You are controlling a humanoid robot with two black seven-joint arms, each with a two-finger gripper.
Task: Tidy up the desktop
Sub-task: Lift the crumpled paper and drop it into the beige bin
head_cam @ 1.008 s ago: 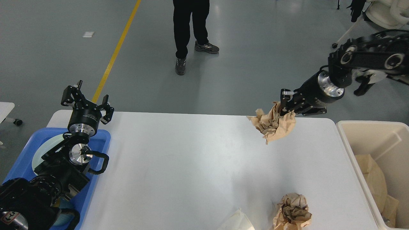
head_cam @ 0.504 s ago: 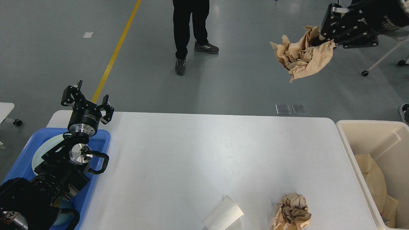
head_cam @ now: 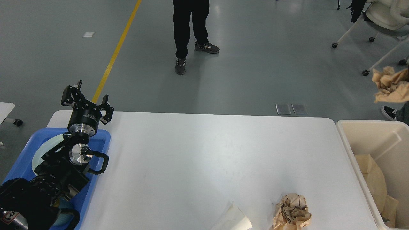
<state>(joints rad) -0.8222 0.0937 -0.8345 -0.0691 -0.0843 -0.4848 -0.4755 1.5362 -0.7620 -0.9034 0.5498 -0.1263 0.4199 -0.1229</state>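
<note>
The white desktop (head_cam: 191, 159) fills the middle of the head view. A crumpled brown paper ball (head_cam: 292, 212) lies on it near the front right. A white paper cup (head_cam: 234, 219) lies on its side at the front edge. Another crumpled brown paper (head_cam: 391, 84) hangs in the air at the right edge, above the beige bin (head_cam: 367, 134); what holds it is out of frame. My left gripper (head_cam: 88, 97) is open and empty, raised over the far corner of the blue tray (head_cam: 102, 137). My right gripper is out of view.
The blue tray holds a white plate (head_cam: 48, 147) under my left arm. The bin holds brown paper (head_cam: 372, 179). A person (head_cam: 190, 28) stands on the floor beyond the table. A wheeled chair (head_cam: 380, 19) is at the back right.
The right gripper carried the crumpled paper up off the desktop and to the right, and has left the frame; the paper now shows at the right edge above the bin. The cup shifted slightly.
</note>
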